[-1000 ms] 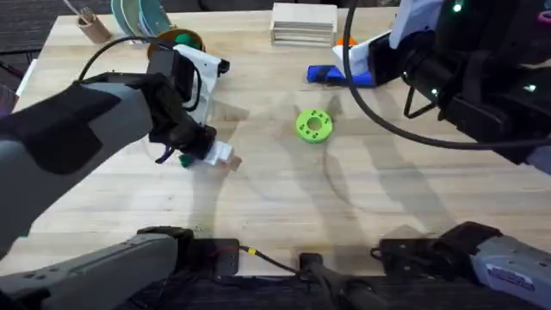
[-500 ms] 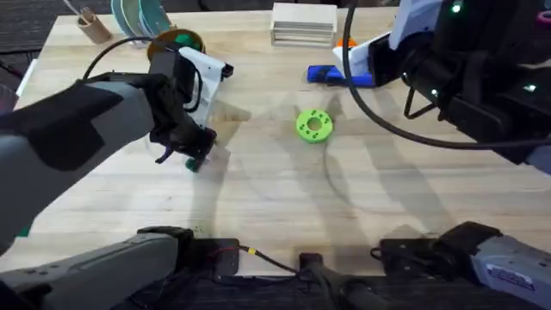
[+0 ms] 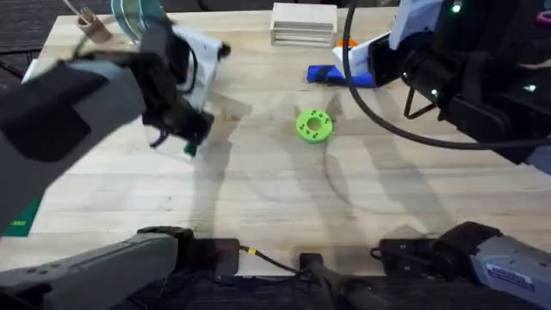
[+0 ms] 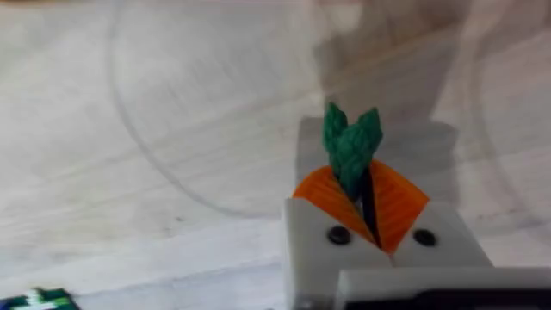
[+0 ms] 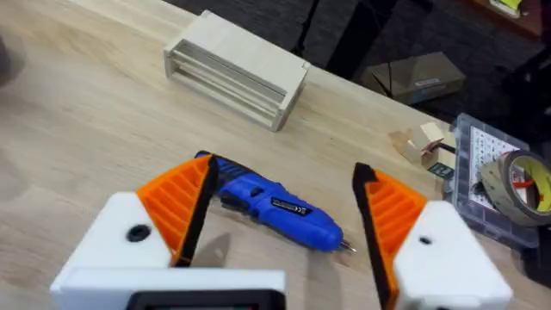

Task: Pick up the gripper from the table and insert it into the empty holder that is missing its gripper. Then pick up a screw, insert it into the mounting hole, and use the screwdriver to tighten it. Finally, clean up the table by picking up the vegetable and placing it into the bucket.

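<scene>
Left wrist view shows the left claw (image 4: 372, 211) pinching the vegetable (image 4: 351, 146) above the table (image 4: 129, 129), so cleanup is underway, and next it must carry it over the bucket.

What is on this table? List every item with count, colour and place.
vegetable: one, dark green, pinched in the left gripper above the table's left part
screwdriver: one, blue, lying on the table's far right part, below the right gripper
disc with holes: one, lime green, near the table's middle
slatted wooden block: one, pale wood, far edge, middle
cup with sticks: one, brown, far left corner
clear box with a tape roll: one, beyond the table's edge past the screwdriver
table: one, light wood
left gripper: one, white with orange pads, shut on the vegetable
right gripper: one, white with orange pads, open over the screwdriver
</scene>
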